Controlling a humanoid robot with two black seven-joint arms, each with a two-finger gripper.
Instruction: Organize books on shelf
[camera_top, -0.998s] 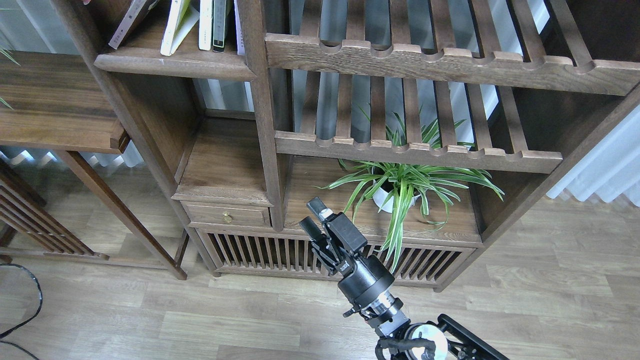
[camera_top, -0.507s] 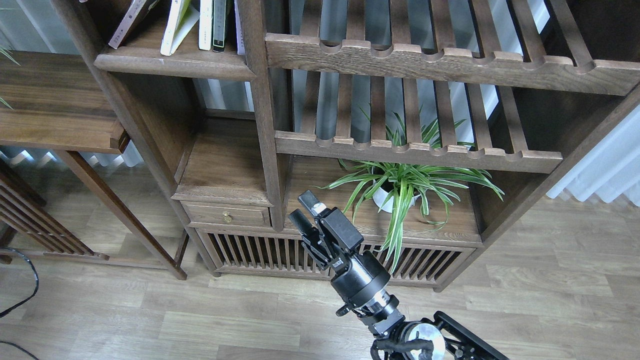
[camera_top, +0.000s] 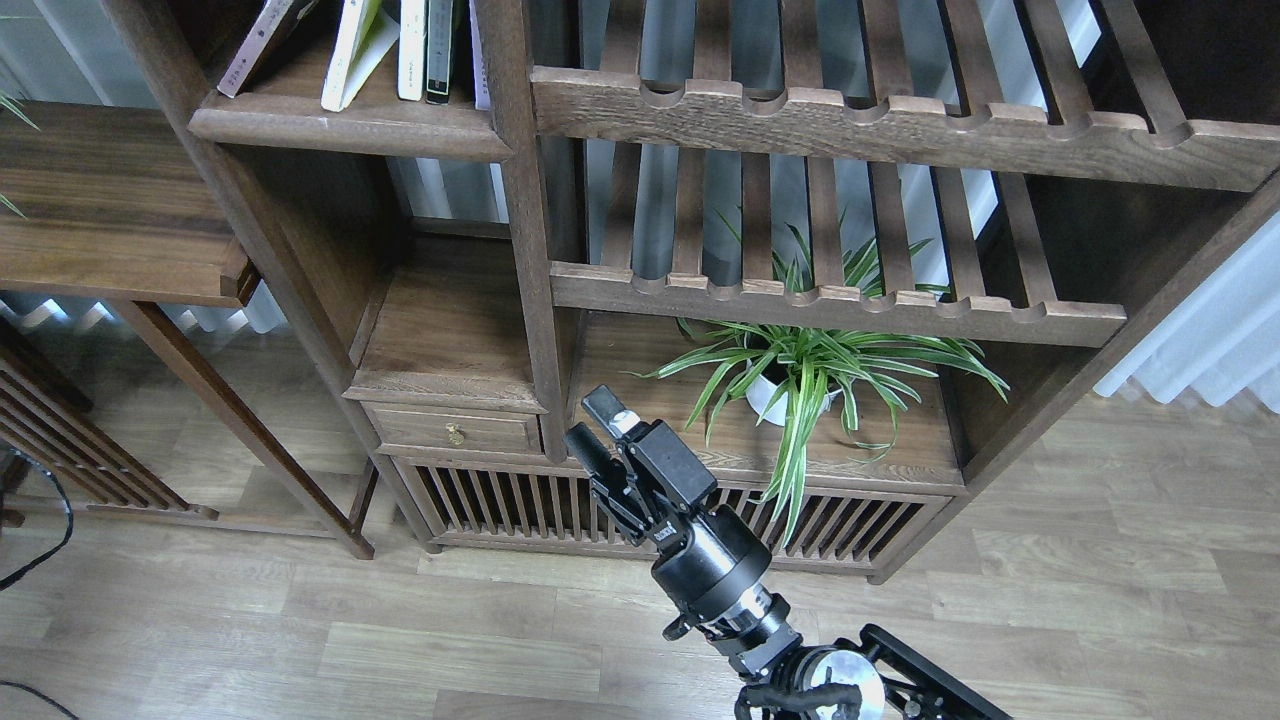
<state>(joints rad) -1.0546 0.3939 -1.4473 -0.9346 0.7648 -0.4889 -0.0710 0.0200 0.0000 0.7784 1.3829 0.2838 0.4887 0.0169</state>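
Only the lower ends of several books show on the solid dark wood shelf (camera_top: 350, 128) at the top left. A dark maroon book (camera_top: 258, 48) leans to the right. A yellow-green and white book (camera_top: 348, 55) tilts beside it. A white book (camera_top: 411, 55) and a dark book (camera_top: 438, 55) stand upright against the post. No red book shows. My right gripper (camera_top: 594, 428) is low in the middle, in front of the cabinet base and far below the books, with its fingers apart and empty. My left gripper is out of view.
Two slatted racks with notched rails (camera_top: 850, 125) fill the upper right. A potted spider plant (camera_top: 800, 385) stands on the low board just right of my gripper. A small drawer (camera_top: 455, 432) and a slatted base (camera_top: 520, 505) lie to its left. A black cable (camera_top: 45, 540) lies on the floor at the left.
My right gripper has moved left by a small amount, still open and empty. The floor cable at the left has shifted. The books have not moved.
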